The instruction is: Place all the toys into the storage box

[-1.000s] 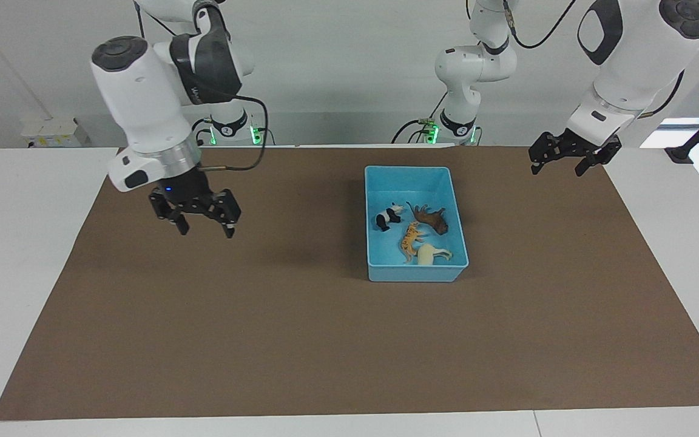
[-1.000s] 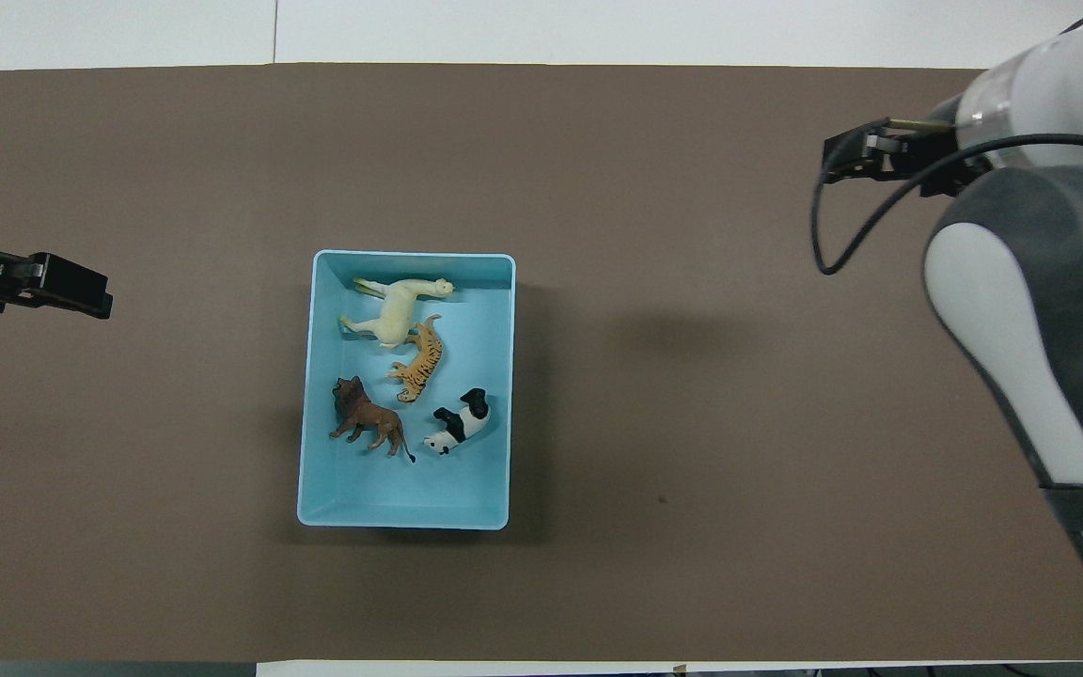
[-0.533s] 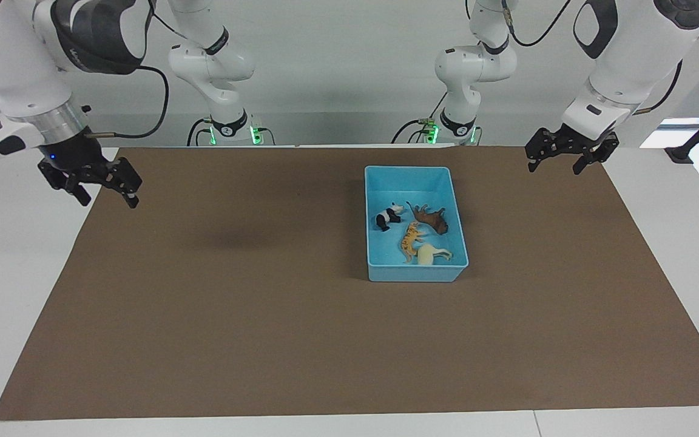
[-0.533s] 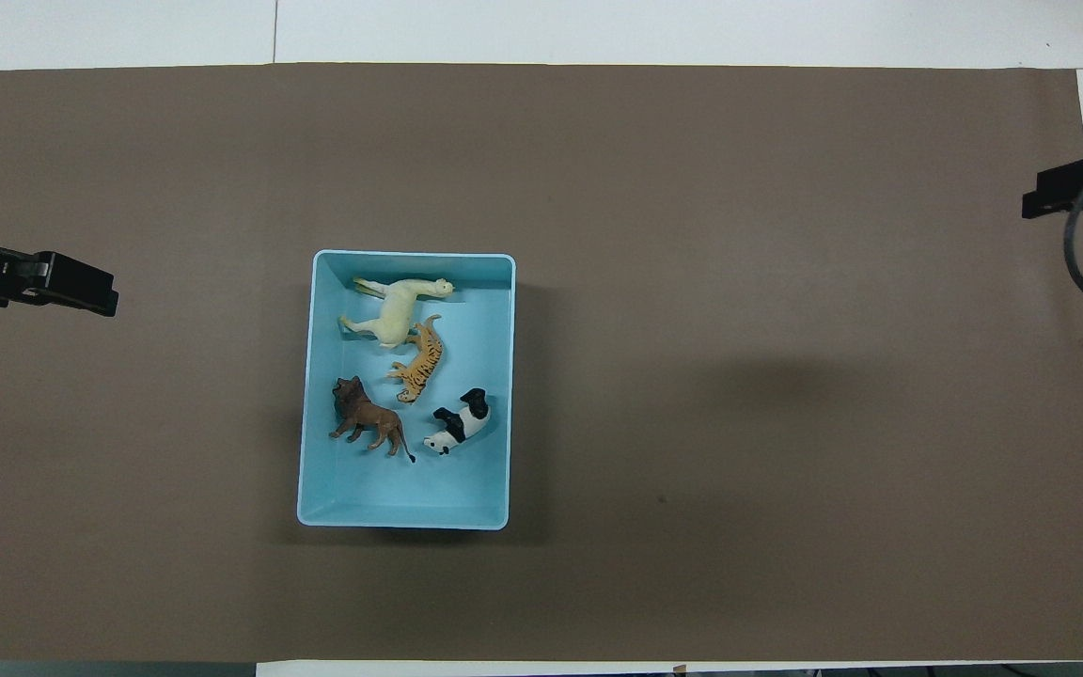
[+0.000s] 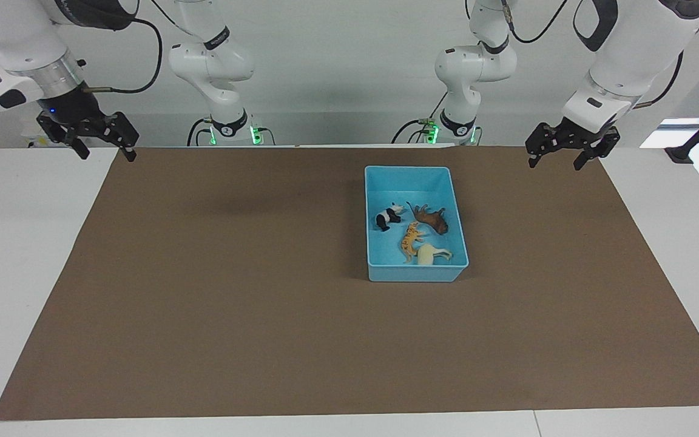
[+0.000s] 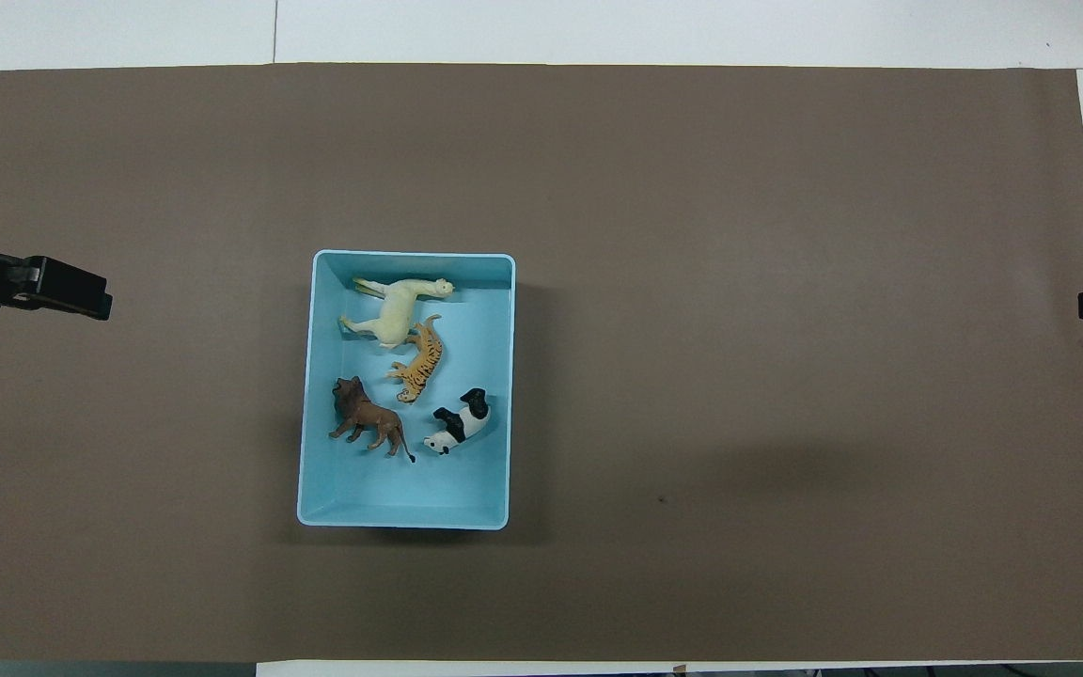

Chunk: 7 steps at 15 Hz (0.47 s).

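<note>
Both arms hang raised over the middle of the table's left and right edges: the left end effector and the right end effector are spread apart, grasping nothing. The storage box sits mid-table, toward the left arm's end, holding horse, tiger, lion and panda.

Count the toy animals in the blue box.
4, all in the storage box: horse farthest from the robots, tiger beside it, lion and panda nearer the robots. None seen on the mat; none appear hidden.
</note>
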Available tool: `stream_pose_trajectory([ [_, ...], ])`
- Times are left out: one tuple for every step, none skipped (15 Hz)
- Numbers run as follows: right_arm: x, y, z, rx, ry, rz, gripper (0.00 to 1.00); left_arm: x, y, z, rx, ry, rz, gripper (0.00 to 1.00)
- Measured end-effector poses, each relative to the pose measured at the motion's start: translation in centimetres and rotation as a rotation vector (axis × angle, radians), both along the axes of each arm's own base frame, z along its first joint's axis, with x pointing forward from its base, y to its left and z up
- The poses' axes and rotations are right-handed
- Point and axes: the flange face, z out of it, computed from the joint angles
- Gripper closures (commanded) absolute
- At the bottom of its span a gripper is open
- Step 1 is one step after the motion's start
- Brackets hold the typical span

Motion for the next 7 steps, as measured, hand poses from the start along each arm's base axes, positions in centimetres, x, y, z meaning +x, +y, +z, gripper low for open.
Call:
stream_pose_trajectory([
  [-0.07,-0.04,-0.09,-0.003,0.007,0.0,0.0,0.01,0.09,0.0,0.0,0.0,0.002,0.0],
  [-0.07,-0.16,-0.05,-0.015,0.006,0.0,0.0,0.01,0.13,0.0,0.0,0.0,0.002,0.0],
  [-0.04,-0.29,0.03,-0.03,0.003,0.001,0.0,0.01,0.14,0.0,0.0,0.0,0.003,0.0],
  [-0.02,-0.33,0.06,-0.034,0.001,0.001,0.0,0.01,0.14,0.0,0.0,0.0,0.003,0.0],
  [-0.02,-0.33,0.06,-0.034,0.001,0.001,0.0,0.01,0.14,0.0,0.0,0.0,0.003,0.0],
  [-0.01,-0.32,0.06,-0.034,0.001,0.001,0.0,0.01,0.14,0.0,0.0,0.0,0.003,0.0],
  [-0.01,-0.31,0.06,-0.035,0.001,0.001,0.0,0.01,0.15,0.0,0.0,0.0,0.003,0.0],
])
